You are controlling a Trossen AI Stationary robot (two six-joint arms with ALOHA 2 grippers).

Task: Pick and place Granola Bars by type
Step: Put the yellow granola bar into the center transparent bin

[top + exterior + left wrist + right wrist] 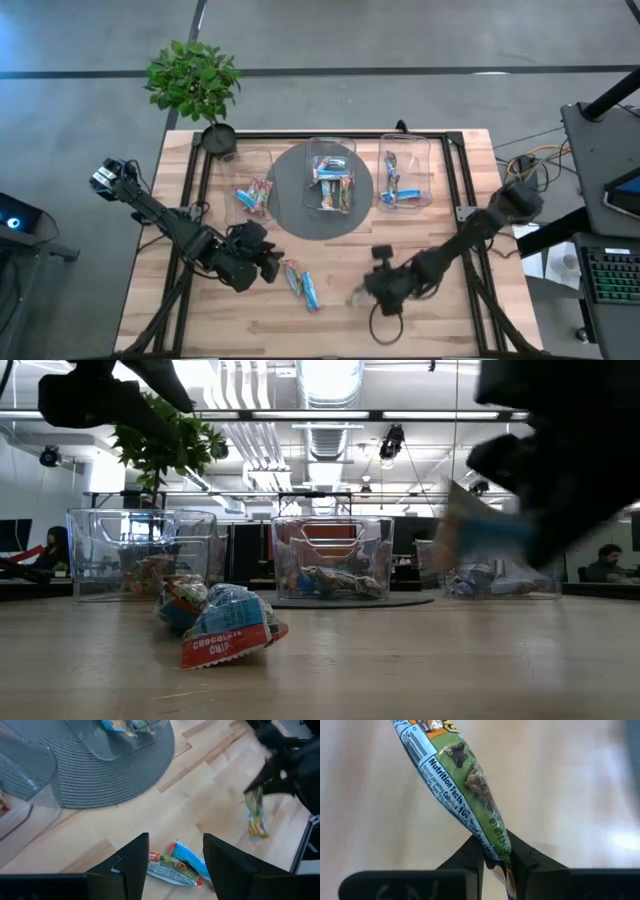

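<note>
The right gripper (496,857) was clamped on one end of a green granola bar (457,790), held clear of the table (440,320) at about five o'clock from the grey mat (290,205). The left gripper (172,857) hovered with fingers spread above two loose bars (300,283) at seven o'clock from the mat; the other bars lay in three clear bins (405,170) at the table's twelve o'clock side.

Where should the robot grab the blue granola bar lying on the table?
Across its narrow middle, coming straight down from above. The blue bar lies flat on the wood beside another bar, so the open left gripper should probably close across its slim width, not its long ends.
</note>
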